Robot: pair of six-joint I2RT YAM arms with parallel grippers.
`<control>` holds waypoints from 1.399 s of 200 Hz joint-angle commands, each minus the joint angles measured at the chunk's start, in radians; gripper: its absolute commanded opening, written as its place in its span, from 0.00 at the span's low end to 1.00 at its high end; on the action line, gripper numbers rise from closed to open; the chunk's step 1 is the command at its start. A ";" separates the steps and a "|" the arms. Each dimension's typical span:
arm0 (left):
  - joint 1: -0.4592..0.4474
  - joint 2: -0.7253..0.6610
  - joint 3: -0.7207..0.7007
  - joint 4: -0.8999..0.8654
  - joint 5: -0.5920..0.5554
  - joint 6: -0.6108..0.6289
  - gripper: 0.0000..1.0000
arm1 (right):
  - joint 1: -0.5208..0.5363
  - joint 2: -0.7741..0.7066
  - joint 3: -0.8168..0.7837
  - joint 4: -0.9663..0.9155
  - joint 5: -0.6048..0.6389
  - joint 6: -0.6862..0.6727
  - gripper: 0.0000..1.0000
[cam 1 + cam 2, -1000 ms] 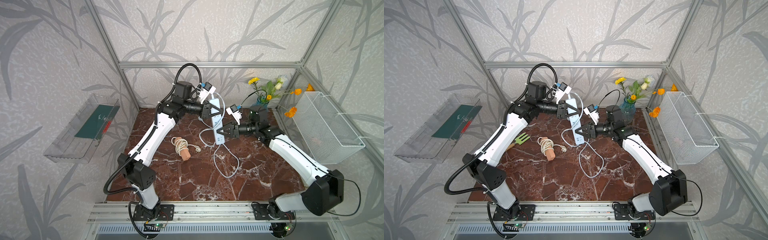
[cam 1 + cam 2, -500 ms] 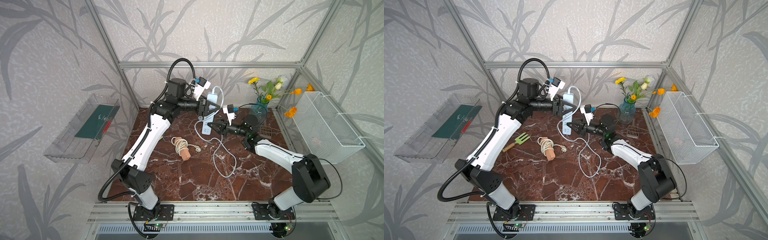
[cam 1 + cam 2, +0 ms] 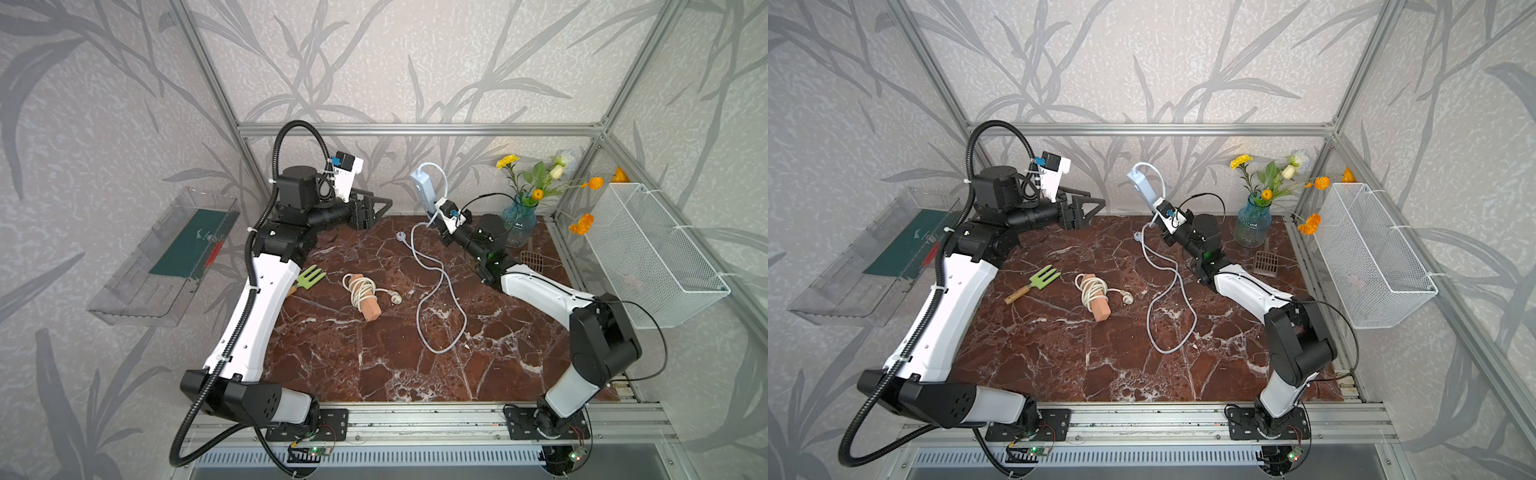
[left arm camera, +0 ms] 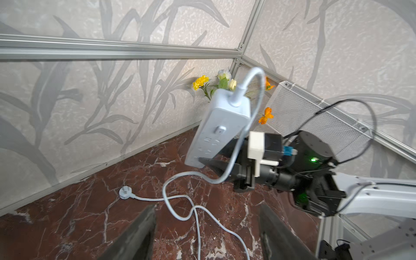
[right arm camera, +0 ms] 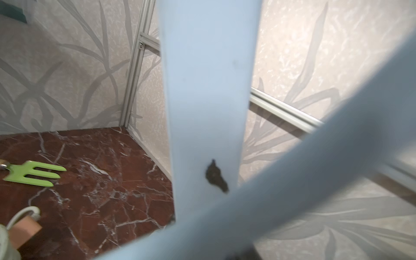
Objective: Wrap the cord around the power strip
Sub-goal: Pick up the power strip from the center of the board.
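Observation:
The white power strip stands nearly upright in the air at the back middle. My right gripper is shut on its lower end, and the strip fills the right wrist view. Its pale cord arcs out of the top end, drops to the marble table and lies in loose loops. The plug rests near the back wall. My left gripper is open and empty, left of the strip and apart from it.
A green garden fork and a peach block wound with its own cord lie left of centre. A vase of flowers and a brown scoop are at the back right. A wire basket hangs on the right wall.
My left gripper has let go of the power strip, opened and drawn back to the left. The right arm has swung the strip up toward the back wall, still holding it.

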 commanded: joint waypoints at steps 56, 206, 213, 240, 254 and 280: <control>0.003 0.018 -0.112 0.296 0.077 -0.047 0.78 | -0.084 -0.021 0.057 0.442 -0.349 0.939 0.00; -0.136 0.122 -0.217 0.607 0.435 -0.301 0.51 | -0.042 -0.002 -0.019 0.665 -0.540 1.461 0.02; -0.137 0.128 -0.212 0.612 0.440 -0.314 0.48 | -0.043 0.000 -0.018 0.663 -0.542 1.460 0.02; -0.147 0.145 -0.198 0.619 0.458 -0.335 0.37 | -0.041 0.030 -0.007 0.697 -0.547 1.493 0.03; -0.156 0.153 -0.189 0.619 0.462 -0.340 0.38 | -0.035 0.036 0.002 0.708 -0.557 1.502 0.03; -0.151 0.155 -0.174 0.613 0.458 -0.344 0.19 | -0.032 0.068 0.000 0.717 -0.562 1.499 0.05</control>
